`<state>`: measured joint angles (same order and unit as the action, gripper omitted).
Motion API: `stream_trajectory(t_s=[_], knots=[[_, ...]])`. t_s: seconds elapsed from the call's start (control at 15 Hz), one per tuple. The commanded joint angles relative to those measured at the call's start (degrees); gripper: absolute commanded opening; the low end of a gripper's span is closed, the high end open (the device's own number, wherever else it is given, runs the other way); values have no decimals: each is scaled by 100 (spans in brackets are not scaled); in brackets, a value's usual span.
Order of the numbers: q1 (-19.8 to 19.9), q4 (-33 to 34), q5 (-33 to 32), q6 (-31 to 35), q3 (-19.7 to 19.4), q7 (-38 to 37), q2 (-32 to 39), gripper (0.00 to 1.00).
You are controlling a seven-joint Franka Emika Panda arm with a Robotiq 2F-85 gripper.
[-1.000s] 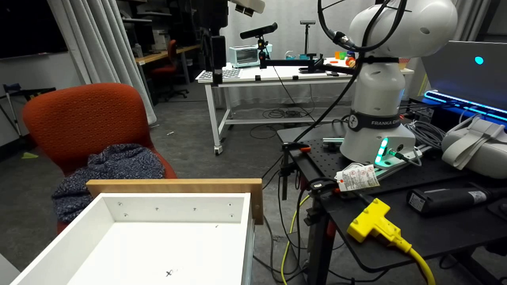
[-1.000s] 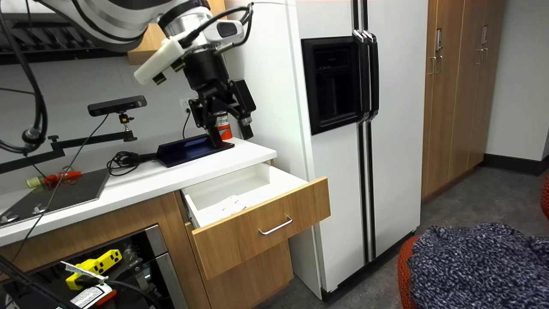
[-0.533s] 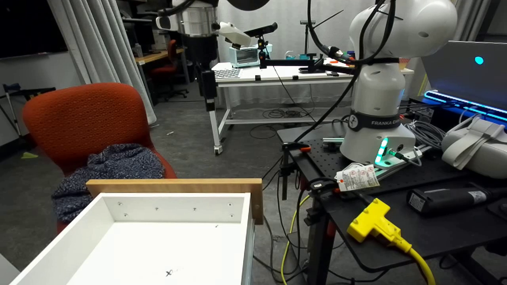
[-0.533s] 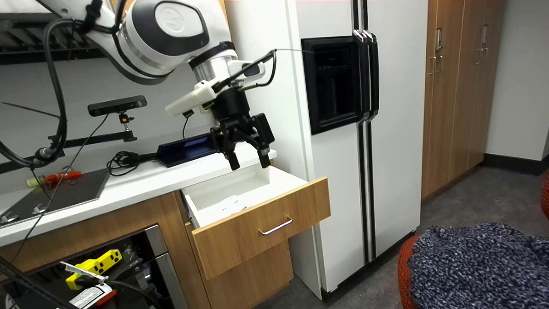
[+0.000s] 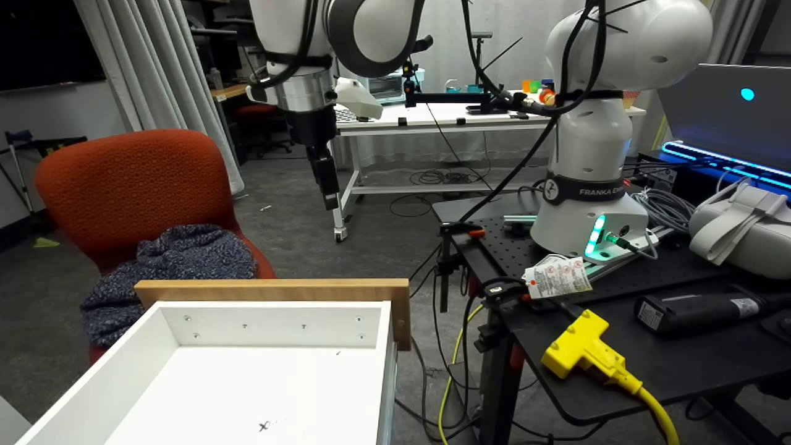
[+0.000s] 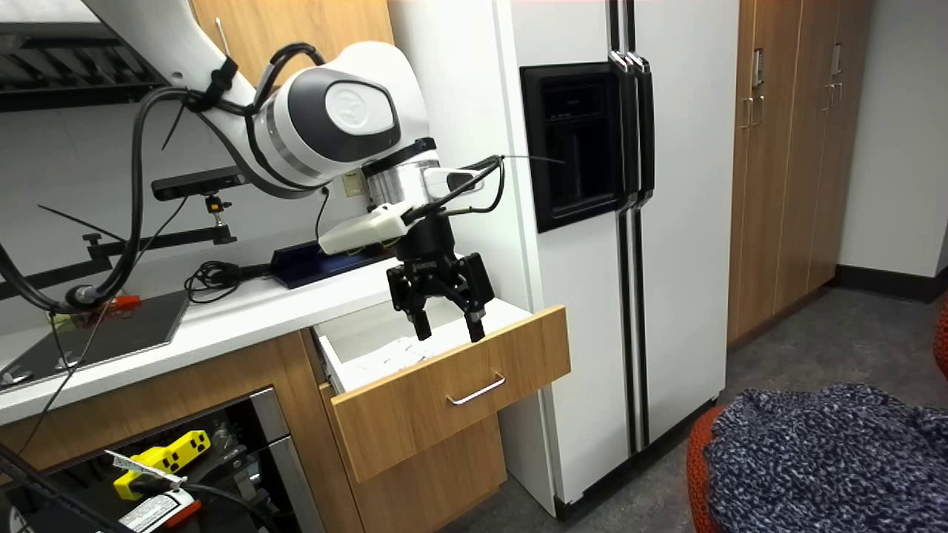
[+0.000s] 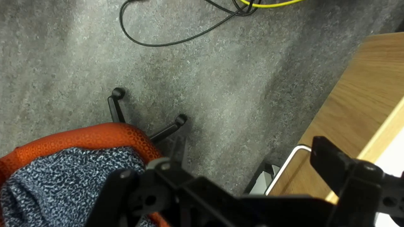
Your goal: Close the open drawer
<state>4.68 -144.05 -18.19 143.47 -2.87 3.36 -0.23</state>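
Well, your gripper (image 6: 449, 334) has its jaws spread and empty, so lowering too near the drawer (image 6: 444, 381), pulled out beneath the counter (image 6: 259, 311) beside the fridge (image 6: 585, 311), could catch a fingertip (image 7: 325, 156) on its handle (image 6: 480, 392) or front rim (image 5: 272, 288).

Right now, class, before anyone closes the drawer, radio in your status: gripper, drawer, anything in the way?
Gripper open, holding nothing. Drawer pulled out, not yet closed. Orange chair out front, apart from it; probably not blocking.
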Motion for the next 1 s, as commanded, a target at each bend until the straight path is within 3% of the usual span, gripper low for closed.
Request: stream_trajectory(t_s=[0.0, 0.47, 0.93], knots=[[-36, 15, 6, -10, -34, -5, 36, 100], [-36, 302, -244, 180, -49, -156, 478, 100], [-160, 1275, -423, 454, -109, -259, 1572, 100]])
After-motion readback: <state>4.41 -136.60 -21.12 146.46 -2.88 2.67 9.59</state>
